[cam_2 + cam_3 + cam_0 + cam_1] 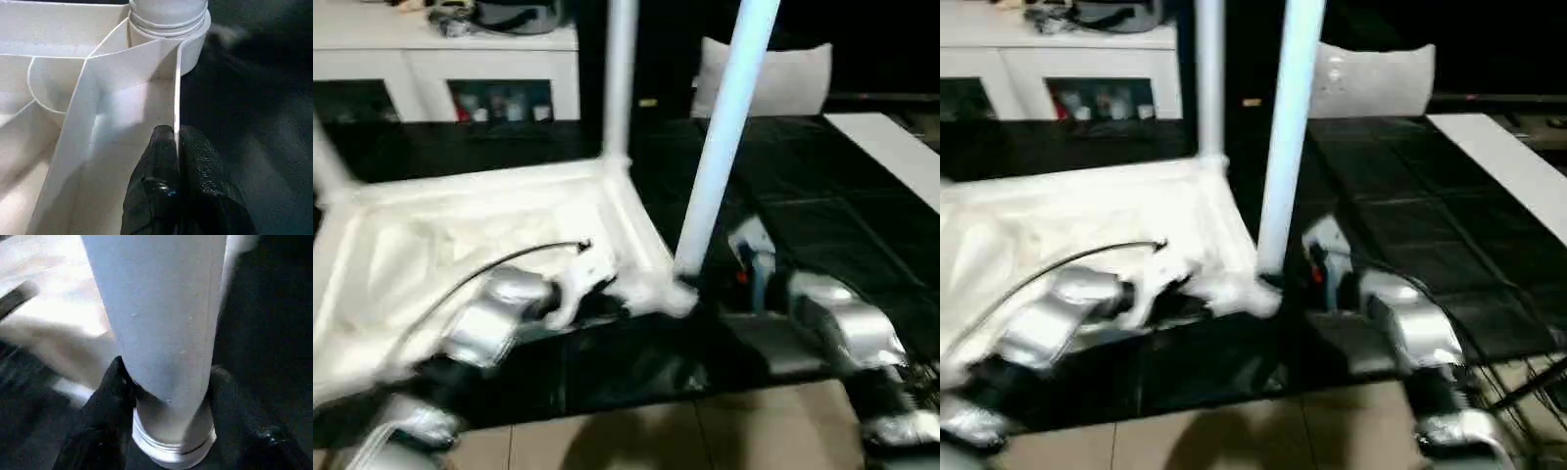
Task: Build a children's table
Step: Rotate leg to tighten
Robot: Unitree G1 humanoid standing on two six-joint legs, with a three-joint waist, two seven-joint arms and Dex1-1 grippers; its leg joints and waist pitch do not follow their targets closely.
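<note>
From the left eye view the white plastic tabletop (460,245) lies upside down on the black-covered table, ribbed underside up, one white tapered leg (619,78) standing in the far corner socket and another leg (729,127) rising at a slight lean from the near corner socket (671,289); the step in hand looks to be seating that near leg; the right eye view shows the same, with the right gripper (1317,264) at the foot of the leaning leg, a white cabinet with shelves (1067,69) behind and a white cushion (1371,78) beyond the tabletop, neither in the way; in the left wrist view the left gripper (177,147) has its black fingers pressed together on the thin rim wall (177,88) of the tabletop, steadying it just short of the socket; in the right wrist view the right gripper's fingers (110,396) clasp the leg on both sides just above its ringed collar (171,445); next, I judge, the leg wants straightening and pressing or twisting home while the rim is held; the lean is the risk.
</note>
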